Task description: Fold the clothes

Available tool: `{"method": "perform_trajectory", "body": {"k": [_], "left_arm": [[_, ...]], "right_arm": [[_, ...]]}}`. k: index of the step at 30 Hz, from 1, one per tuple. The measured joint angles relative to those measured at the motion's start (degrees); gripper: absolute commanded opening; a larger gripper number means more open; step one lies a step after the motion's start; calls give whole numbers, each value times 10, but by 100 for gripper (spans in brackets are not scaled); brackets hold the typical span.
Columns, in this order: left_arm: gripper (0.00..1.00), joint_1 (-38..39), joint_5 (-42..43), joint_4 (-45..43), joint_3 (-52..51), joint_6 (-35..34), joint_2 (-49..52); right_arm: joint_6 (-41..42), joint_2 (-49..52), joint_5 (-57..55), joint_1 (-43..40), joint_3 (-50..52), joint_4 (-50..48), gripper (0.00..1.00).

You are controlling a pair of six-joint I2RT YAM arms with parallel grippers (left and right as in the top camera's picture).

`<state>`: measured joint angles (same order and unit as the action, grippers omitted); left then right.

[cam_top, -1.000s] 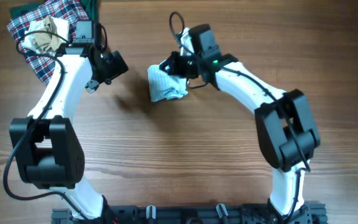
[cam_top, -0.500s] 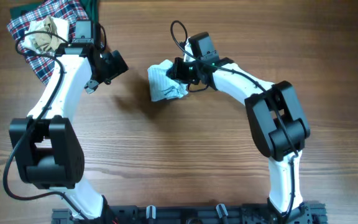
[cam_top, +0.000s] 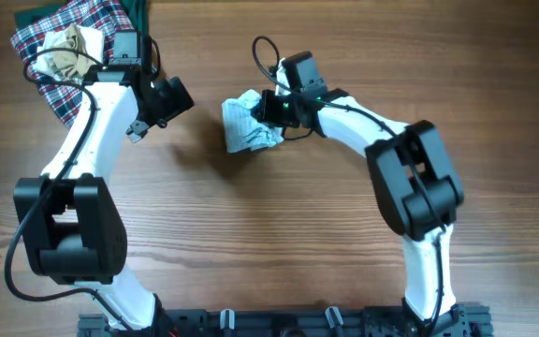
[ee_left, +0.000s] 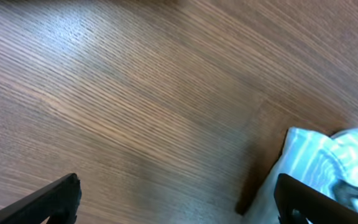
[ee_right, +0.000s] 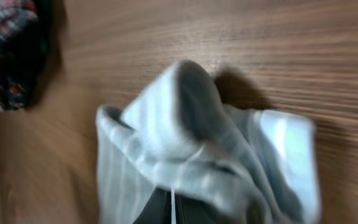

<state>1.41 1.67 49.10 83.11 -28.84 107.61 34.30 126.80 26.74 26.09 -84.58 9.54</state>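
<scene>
Plaid cloth [cam_top: 68,47] lies far left; left gripper [cam_top: 168,96] hovers empty, jaws wide apart; pants [cam_top: 248,126] sit bunched on the tabletop [cam_top: 279,234], one part pinched up by the right gripper [cam_top: 268,108], clamped on them; folding looks barely begun, with flattening and neat folds left.

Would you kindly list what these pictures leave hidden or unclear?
1. Right wrist: the striped pants, bunched and blurred, cover the right gripper's fingertips.
2. Left wrist: the pants run off the right edge; only the left gripper's finger ends show at the bottom edge.
3. Overhead: the pants' legs are lost in the crumple; the plaid cloth is cut by the top edge.
</scene>
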Motion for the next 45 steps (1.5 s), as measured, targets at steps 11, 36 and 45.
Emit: {"method": "perform_trajectory", "body": {"k": [11,36,45], "left_arm": [[100,31,129,3,-4,0,24],[61,102,320,-207,-9,0,151],[61,101,358,-211,-7,14,163]], "right_arm": [[-45,-149,-43,-65,0,128,100],[-120,-149,-50,-208,0,280,100],[-122,-149,-50,-208,0,297,100]]}}
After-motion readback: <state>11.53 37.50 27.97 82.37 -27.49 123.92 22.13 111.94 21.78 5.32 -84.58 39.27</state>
